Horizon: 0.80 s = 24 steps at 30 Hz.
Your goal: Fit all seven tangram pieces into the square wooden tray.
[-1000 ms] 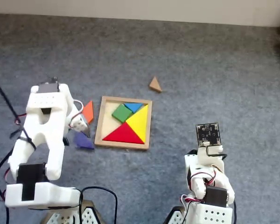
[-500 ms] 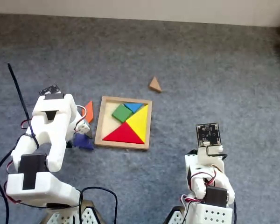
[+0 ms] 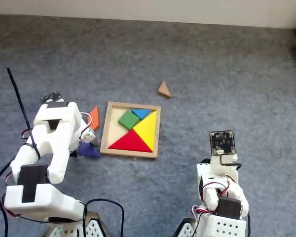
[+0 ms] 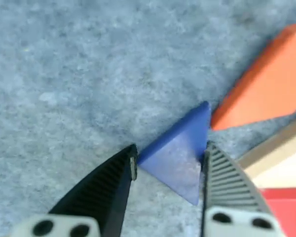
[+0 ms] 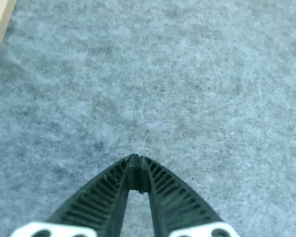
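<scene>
Pinching blue triangle [image 4: 180, 158] beside tray [image 3: 104, 129] edge — left fingers [image 4: 113, 182], right fingers [image 5: 163, 192] pressed together over open carpet [image 5: 187, 74]

- The table cover [image 3: 227, 64] is a grey cloth like felt, fuzzy and matt.
- The tray [image 3: 104, 129] is of pale wood, smooth and not shiny.
- The red piece [image 3: 130, 142], yellow piece [image 3: 147, 129] and green piece [image 3: 129, 119] inside it look painted, smooth, with a faint sheen.
- The brown triangle [image 3: 163, 89], far from the tray, looks like bare wood.
- The dark blue triangle [image 4: 180, 158] has a matt, slightly grainy paint; the orange piece [image 4: 261, 89] is smoother.
- The left gripper [image 4: 170, 154] and right gripper [image 5: 137, 170] are of black matt plastic, ribbed on the inner faces.
- The arm shells [image 3: 52, 133] are of white smooth plastic.
</scene>
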Tool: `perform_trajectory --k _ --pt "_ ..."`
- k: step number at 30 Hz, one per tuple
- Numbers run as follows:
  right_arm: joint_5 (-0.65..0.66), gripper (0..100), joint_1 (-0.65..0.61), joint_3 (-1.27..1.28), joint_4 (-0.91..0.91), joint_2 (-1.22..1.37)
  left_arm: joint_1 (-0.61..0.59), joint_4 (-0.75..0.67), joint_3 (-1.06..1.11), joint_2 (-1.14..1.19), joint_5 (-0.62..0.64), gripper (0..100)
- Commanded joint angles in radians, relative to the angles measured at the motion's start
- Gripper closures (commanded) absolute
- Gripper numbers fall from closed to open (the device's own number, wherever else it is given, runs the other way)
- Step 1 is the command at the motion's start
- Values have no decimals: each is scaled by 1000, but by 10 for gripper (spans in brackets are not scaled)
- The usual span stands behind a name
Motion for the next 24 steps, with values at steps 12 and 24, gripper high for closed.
perform_trajectory --k 12,24 --pt "-6 993 12 131 -10 -15 24 166 -117 18 3 966" --pt "-6 993 12 131 -10 -15 24 457 -536 19 -152 994"
